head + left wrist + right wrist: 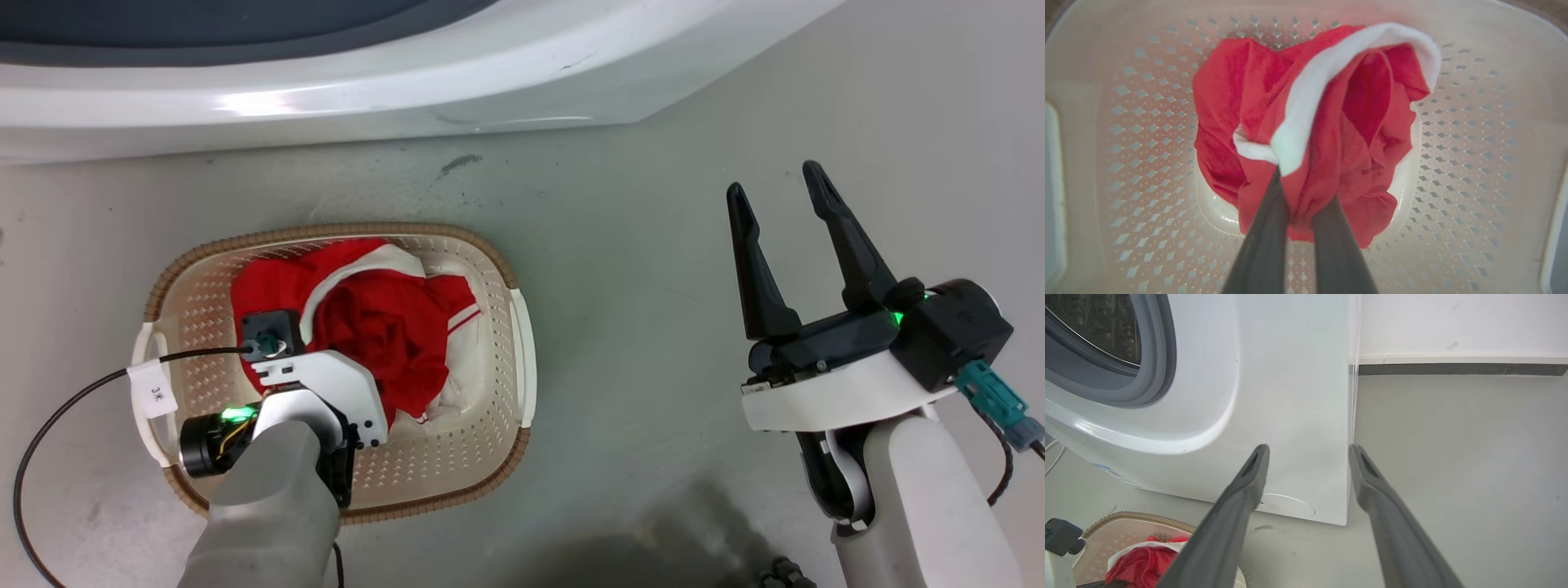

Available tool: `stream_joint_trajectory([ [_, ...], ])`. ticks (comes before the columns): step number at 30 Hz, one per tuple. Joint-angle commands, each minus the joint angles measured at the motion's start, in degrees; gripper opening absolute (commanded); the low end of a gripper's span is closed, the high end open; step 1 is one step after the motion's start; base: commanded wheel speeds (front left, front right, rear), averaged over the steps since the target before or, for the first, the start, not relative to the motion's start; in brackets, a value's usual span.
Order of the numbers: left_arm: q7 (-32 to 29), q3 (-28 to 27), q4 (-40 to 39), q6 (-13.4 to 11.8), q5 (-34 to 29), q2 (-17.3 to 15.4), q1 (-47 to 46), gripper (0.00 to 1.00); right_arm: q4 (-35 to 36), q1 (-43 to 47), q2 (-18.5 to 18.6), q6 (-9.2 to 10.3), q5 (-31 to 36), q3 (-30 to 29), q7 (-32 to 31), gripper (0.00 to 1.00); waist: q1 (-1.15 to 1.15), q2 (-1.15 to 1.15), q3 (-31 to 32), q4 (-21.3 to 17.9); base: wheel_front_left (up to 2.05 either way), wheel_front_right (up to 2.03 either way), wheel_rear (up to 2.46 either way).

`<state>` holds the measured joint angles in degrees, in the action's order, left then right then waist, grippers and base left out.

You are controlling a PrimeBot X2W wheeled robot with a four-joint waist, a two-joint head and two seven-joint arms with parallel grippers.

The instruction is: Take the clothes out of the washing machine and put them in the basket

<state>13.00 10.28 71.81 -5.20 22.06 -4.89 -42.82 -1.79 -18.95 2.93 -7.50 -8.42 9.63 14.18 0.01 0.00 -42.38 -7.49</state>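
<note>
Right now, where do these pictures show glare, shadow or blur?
Head view: sharp, with a glare streak on the washing machine and a dark shadow on the floor. Left wrist view: the left gripper is blurred up close, the clothes sharper. Right wrist view: the right gripper looks soft.
</note>
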Motion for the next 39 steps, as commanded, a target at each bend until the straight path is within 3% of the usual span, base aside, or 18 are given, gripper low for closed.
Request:
stream_joint_trajectory([
  [1, -0.32, -0.12, 0.52, -0.52, 0.27, -0.43, -0.55, 0.00, -0.27, -0.91, -0.10, 0.02, -0.03, 0.11, 0.49, 1.00, -0.01, 0.00, -0.64, -0.25, 0.00, 0.00, 0.00],
  [6, -1.28, -0.37, 1.40, -1.32, 0.95, -0.64, -0.73, 0.00, -1.13, -1.62, -0.10, 0.02, 0.07, 0.18, 0.73, 1.00, -0.01, 0.00, -0.93, -0.24, 0.00, 0.00, 0.00],
  [8, -1.69, -0.36, 1.56, -1.40, 1.29, -0.49, -0.42, 0.35, -1.53, -1.72, -0.09, 0.02, 0.31, 0.09, 0.84, 1.00, -0.01, 0.00, -0.38, -0.07, 0.00, 0.00, 0.00],
  [9, -1.57, -0.39, 1.64, -1.47, 1.34, -0.41, -0.11, 0.96, -1.75, -1.77, -0.09, 0.02, 0.40, 0.06, 0.84, 1.00, -0.01, 0.00, 0.06, 0.02, 0.00, 0.00, 0.00],
  [10, -1.55, -0.20, 1.71, -1.64, 1.26, -0.32, 0.19, 1.00, -1.93, -1.76, -0.09, 0.02, 0.43, 0.04, 0.87, 1.00, -0.01, 0.00, 0.59, 0.14, 0.00, 0.00, 0.00],
  [30, 2.10, 1.98, -0.81, 2.57, 1.93, 1.48, 9.43, 1.00, -2.48, 8.24, -0.08, 0.03, 2.72, -4.55, -1.08, 1.00, -0.01, 0.00, 23.34, 5.23, 0.00, 0.00, 0.00],
  [39, 2.19, 0.60, -23.58, 1.61, -2.96, 1.61, 14.58, 1.00, -0.46, 12.77, -0.07, 0.03, 4.55, -6.92, -3.04, 1.00, -0.01, 0.00, 29.78, 6.91, 0.00, 0.00, 0.00],
])
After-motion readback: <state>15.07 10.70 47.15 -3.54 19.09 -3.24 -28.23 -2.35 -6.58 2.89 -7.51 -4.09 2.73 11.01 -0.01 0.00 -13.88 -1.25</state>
